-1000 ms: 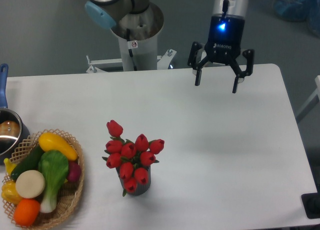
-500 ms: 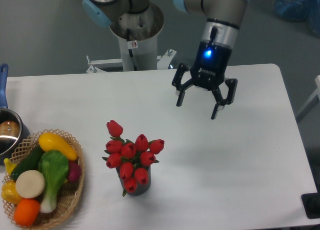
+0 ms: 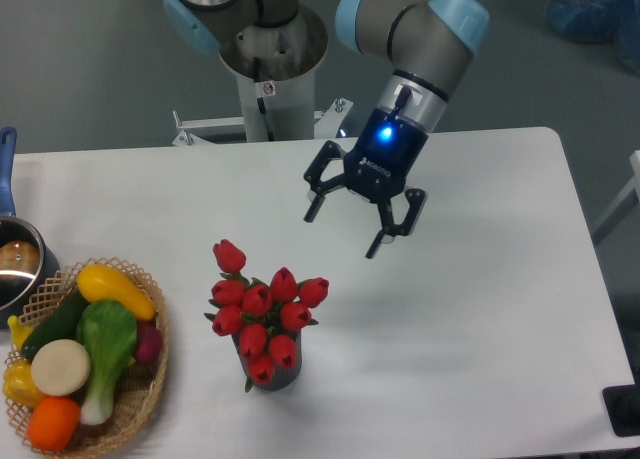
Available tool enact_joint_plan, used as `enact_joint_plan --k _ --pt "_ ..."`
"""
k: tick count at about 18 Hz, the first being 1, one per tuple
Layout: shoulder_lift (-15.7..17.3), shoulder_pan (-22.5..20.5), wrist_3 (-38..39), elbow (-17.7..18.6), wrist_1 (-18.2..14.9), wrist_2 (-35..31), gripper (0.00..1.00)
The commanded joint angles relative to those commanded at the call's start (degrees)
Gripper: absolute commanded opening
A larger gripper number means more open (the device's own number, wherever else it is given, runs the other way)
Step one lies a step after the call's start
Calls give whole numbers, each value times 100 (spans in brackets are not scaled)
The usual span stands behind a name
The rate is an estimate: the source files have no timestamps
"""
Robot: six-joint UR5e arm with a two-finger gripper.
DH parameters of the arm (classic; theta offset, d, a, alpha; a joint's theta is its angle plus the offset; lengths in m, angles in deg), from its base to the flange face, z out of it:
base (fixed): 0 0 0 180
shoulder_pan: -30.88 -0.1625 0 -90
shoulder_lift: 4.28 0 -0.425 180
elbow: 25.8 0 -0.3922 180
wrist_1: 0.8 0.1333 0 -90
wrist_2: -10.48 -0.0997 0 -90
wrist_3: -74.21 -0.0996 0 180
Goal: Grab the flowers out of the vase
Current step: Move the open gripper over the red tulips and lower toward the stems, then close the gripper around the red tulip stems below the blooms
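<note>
The flowers (image 3: 262,309), a bunch of red tulip buds with green leaves, stand upright in the small dark grey vase (image 3: 283,374) near the table's front middle. Only the vase's lower part shows below the buds. My gripper (image 3: 343,234) is open and empty, tilted, hovering above the table up and to the right of the flowers, apart from them. A blue light glows on its body.
A wicker basket (image 3: 140,404) with colourful vegetables sits at the front left. A metal pot (image 3: 18,269) with a blue handle is at the left edge. The robot's base (image 3: 270,59) stands behind the white table (image 3: 480,309).
My gripper has moved left and down from the table's back right toward the flowers, tilting as it goes. It stays open. The flowers and vase have not moved.
</note>
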Motion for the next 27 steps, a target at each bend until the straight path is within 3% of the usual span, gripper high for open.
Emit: enact_joint_plan --k 8,17,27 --pt "-404 202 97 -17 17 -9 100" --pt "-1098 474 -157 -650 96 -157 100" --pt "-1222 747 -457 -826 105 -158 100"
